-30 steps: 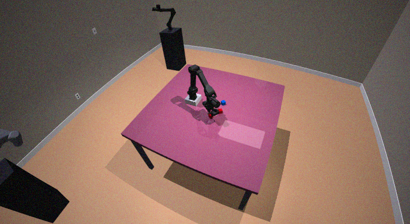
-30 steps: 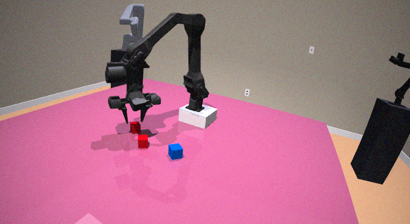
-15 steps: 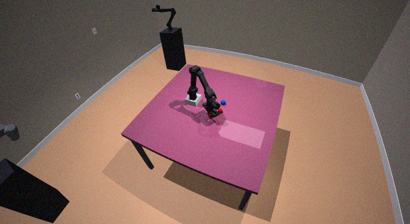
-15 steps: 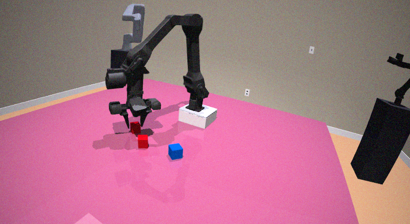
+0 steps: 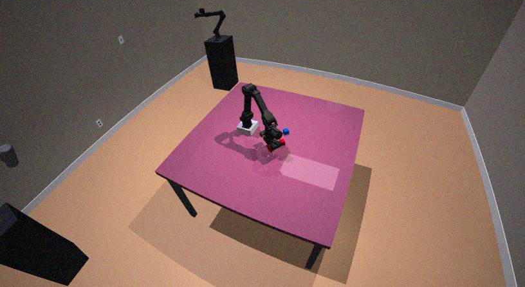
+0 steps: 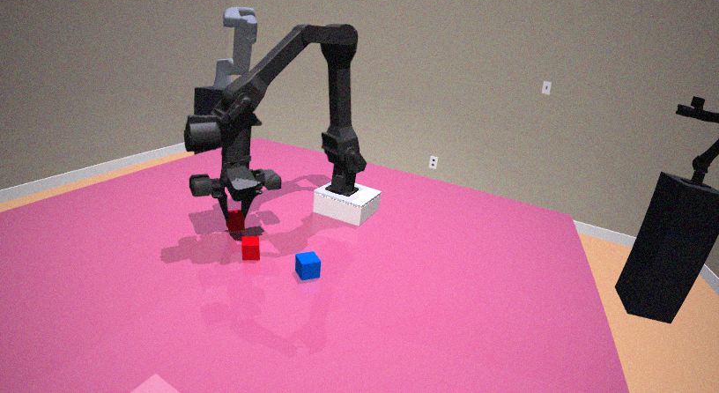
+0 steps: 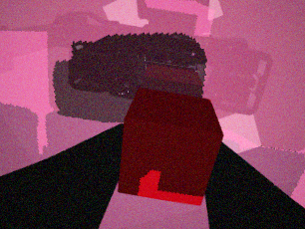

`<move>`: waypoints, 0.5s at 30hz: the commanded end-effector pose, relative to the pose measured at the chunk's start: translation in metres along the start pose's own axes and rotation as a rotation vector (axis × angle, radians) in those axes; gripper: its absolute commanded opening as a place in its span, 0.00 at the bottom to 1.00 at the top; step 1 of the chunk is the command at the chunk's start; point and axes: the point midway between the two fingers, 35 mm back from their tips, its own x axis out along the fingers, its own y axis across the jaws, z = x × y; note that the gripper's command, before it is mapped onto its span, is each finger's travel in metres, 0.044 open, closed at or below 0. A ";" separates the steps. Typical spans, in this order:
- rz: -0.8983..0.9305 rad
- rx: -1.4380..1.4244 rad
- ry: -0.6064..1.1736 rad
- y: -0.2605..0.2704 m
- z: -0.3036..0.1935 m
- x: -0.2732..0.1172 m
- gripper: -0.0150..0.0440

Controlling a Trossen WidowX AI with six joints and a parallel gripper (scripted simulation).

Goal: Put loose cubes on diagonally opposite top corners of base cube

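My gripper (image 6: 236, 218) (image 7: 167, 141) is shut on a red cube (image 6: 235, 225) (image 7: 166, 154), one finger on each side. The held cube is in shadow, at or just above the table; any small gap is hard to tell. It shows partly behind the gripper in the top view. A second red cube (image 5: 282, 141) (image 6: 250, 248) stands on the table close by, nearer the exterior camera. The blue cube (image 5: 285, 131) (image 6: 307, 266) stands apart from both, with nothing on top. I take it as the base cube from its colour.
The pink table (image 5: 235, 182) (image 6: 453, 289) carries the arm's white base block (image 5: 247, 128) (image 6: 336, 207). A black pedestal (image 5: 221, 64) (image 6: 664, 249) with another arm stands beyond the table. The arm's shadow falls around the held cube.
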 end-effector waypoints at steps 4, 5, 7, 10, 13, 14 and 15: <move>-0.008 -0.004 -0.006 -0.004 0.001 -0.014 0.43; -0.008 -0.003 -0.006 -0.004 0.001 -0.016 0.43; -0.007 -0.002 -0.005 -0.005 0.001 -0.019 0.43; -0.005 -0.001 -0.004 -0.005 0.001 -0.024 0.43; -0.003 0.000 -0.002 -0.005 0.001 -0.030 0.43; -0.002 0.001 -0.002 -0.005 0.001 -0.032 0.43; -0.002 0.001 -0.002 -0.005 0.001 -0.033 0.43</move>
